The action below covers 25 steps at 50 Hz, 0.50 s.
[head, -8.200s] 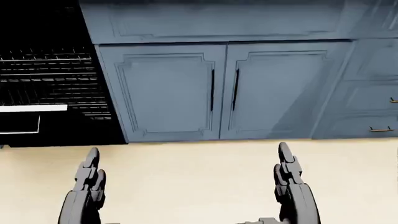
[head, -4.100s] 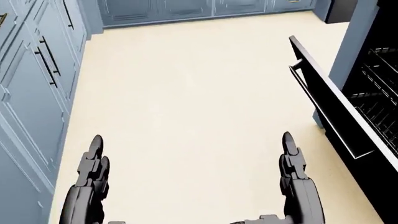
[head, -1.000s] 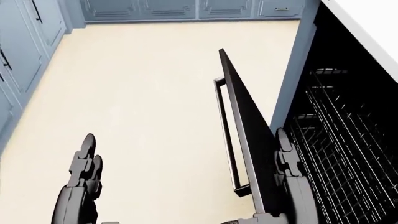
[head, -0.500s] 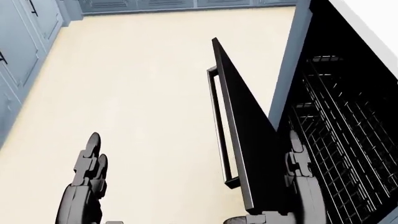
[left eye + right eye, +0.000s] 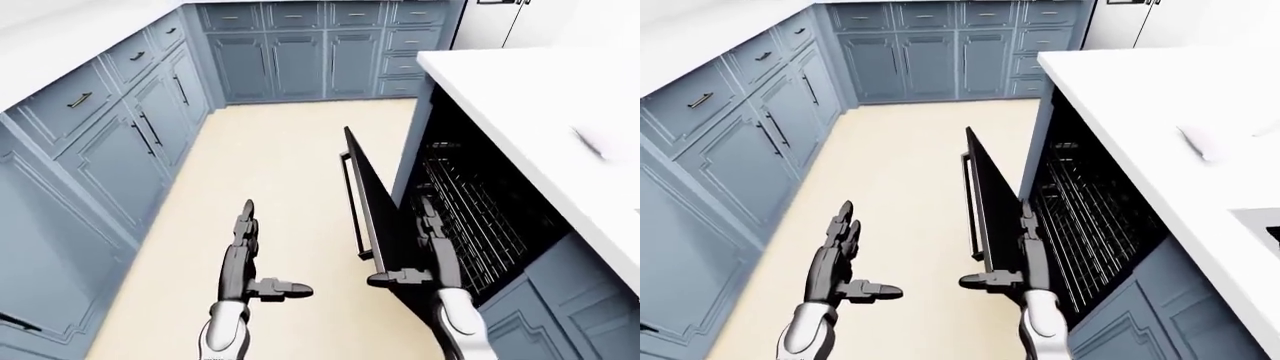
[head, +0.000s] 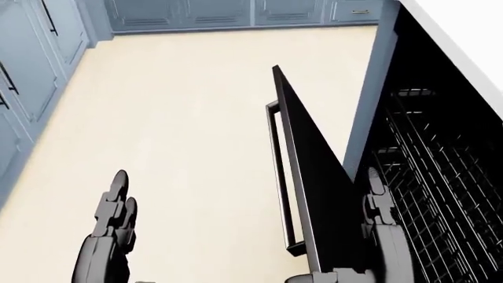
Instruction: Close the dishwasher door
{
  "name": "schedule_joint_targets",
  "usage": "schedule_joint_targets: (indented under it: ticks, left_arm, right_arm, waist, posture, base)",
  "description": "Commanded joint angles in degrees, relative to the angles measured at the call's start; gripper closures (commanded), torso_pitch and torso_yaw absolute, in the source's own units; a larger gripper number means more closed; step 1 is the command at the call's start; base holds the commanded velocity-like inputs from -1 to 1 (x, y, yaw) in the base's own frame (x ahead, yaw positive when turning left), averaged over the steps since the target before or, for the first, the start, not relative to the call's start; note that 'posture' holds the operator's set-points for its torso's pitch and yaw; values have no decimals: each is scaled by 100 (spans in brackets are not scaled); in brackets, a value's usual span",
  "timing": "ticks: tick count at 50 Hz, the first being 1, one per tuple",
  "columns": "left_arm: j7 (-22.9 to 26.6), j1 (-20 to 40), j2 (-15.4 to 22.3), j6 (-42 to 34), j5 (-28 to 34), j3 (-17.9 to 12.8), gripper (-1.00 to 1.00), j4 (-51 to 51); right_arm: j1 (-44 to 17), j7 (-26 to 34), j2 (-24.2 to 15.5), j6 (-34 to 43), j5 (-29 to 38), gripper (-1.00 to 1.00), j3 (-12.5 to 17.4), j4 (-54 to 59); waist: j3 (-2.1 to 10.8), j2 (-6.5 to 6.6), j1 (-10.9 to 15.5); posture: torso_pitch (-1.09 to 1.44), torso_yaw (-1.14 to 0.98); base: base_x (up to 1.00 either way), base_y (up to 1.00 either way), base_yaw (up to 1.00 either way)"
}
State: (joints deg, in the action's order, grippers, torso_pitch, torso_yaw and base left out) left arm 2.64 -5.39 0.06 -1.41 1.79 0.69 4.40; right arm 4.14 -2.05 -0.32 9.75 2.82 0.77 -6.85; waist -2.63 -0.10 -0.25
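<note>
The black dishwasher door [image 6: 314, 177] stands partly open, hinged low and tilted out over the cream floor, with its bar handle [image 6: 276, 171] on the left face. Wire racks [image 6: 440, 177] show inside the dishwasher at the right. My right hand [image 6: 381, 212] is open with flat fingers, on the inner side of the door between the door and the racks; it also shows in the right-eye view [image 5: 1028, 240]. My left hand [image 6: 116, 206] is open and empty over the floor, well left of the door.
Blue cabinets [image 5: 110, 142] line the left side and the top wall [image 5: 300, 52]. A white counter [image 5: 540, 105] covers the dishwasher at the right. Cream floor [image 6: 181, 118] lies between the cabinets and the door.
The camera has shifted slightly, so the whole picture moved down a little. The door's tilt and my right hand behind it stay about the same. My left hand has not moved.
</note>
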Motion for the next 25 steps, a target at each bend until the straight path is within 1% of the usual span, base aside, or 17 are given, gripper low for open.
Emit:
schedule_joint_targets:
  ticks: [1, 3, 4, 5, 6, 7, 8, 9, 11, 14, 16, 17, 18, 19, 20, 21, 25]
  left_arm:
    - [-31, 94, 27, 202, -12, -47, -100, 249]
    - [-30, 98, 26, 198, -16, -51, -100, 256]
    - [-31, 99, 26, 190, -18, -53, -100, 263]
    - [-30, 100, 27, 188, -19, -54, -100, 264]
    - [-30, 99, 26, 186, -20, -55, -100, 269]
    - [-31, 95, 26, 177, -20, -54, -100, 287]
    - [-30, 89, 27, 168, -21, -55, -100, 309]
    - [-30, 90, 28, 159, -23, -59, -100, 320]
    - [-30, 88, 28, 149, -25, -60, -100, 334]
    - [-29, 84, 30, 141, -29, -64, -100, 351]
    - [-26, 84, 31, 128, -36, -70, -100, 366]
    - [-26, 80, 30, 135, -31, -66, -100, 362]
    - [-26, 77, 28, 143, -26, -61, -100, 355]
    - [-27, 76, 27, 147, -24, -59, -100, 353]
    - [-28, 76, 27, 144, -24, -59, -100, 355]
    - [-29, 85, 28, 147, -24, -63, -100, 342]
    - [-28, 85, 26, 145, -24, -60, -100, 343]
  right_arm:
    - [-120, 30, 20, -201, -10, -100, -64, -251]
    - [-118, 32, 19, -200, -10, -100, -65, -257]
    - [-117, 32, 19, -190, -8, -100, -66, -269]
    - [-115, 32, 19, -200, -9, -100, -64, -263]
    - [-113, 34, 18, -203, -8, -100, -65, -263]
    - [-112, 35, 19, -191, -7, -100, -66, -277]
    - [-108, 37, 19, -193, -7, -100, -67, -282]
    - [-106, 39, 18, -189, -8, -100, -64, -287]
    - [-105, 38, 19, -187, -4, -100, -68, -295]
    - [-100, 39, 21, -191, -3, -100, -69, -295]
    - [-94, 38, 22, -177, -2, -100, -71, -320]
    - [-91, 39, 22, -186, -2, -100, -71, -312]
    - [-90, 39, 21, -183, -2, -100, -70, -317]
    - [-85, 39, 21, -171, -2, -100, -70, -337]
    - [-81, 39, 22, -168, -2, -100, -70, -345]
    - [-89, 41, 22, -184, -6, -100, -67, -318]
    - [-99, 42, 23, -186, -6, -100, -70, -305]
  waist:
    - [50, 10, 19]
    - [41, 180, 4]
    - [62, 314, -1]
    - [144, 512, 5]
    - [152, 440, 25]
    - [98, 363, 67]
    - [72, 383, 45]
    - [88, 347, 73]
    - [126, 264, 68]
    - [95, 101, 82]
    - [99, -67, 95]
    - [114, -191, 97]
    - [179, -375, 90]
    - [224, -380, 106]
    - [144, -248, 22]
    - [105, -291, 48]
    - [114, -128, 20]
  posture:
    - [0, 0]
    - [0, 0]
    - [0, 0]
    - [0, 0]
    - [0, 0]
    - [0, 0]
    - [0, 0]
    - [0, 0]
    - [0, 0]
    - [0, 0]
    - [0, 0]
    - [0, 0]
    - [0, 0]
    - [0, 0]
    - [0, 0]
    - [0, 0]
    - [0, 0]
  base:
    - [9, 0, 0]
    - [10, 0, 0]
    - [9, 0, 0]
    - [9, 0, 0]
    - [9, 0, 0]
    - [10, 0, 0]
    - [9, 0, 0]
    - [9, 0, 0]
    - [9, 0, 0]
    - [9, 0, 0]
    - [9, 0, 0]
    - [9, 0, 0]
    - [9, 0, 0]
    - [9, 0, 0]
    - [10, 0, 0]
    - [9, 0, 0]
    - [10, 0, 0]
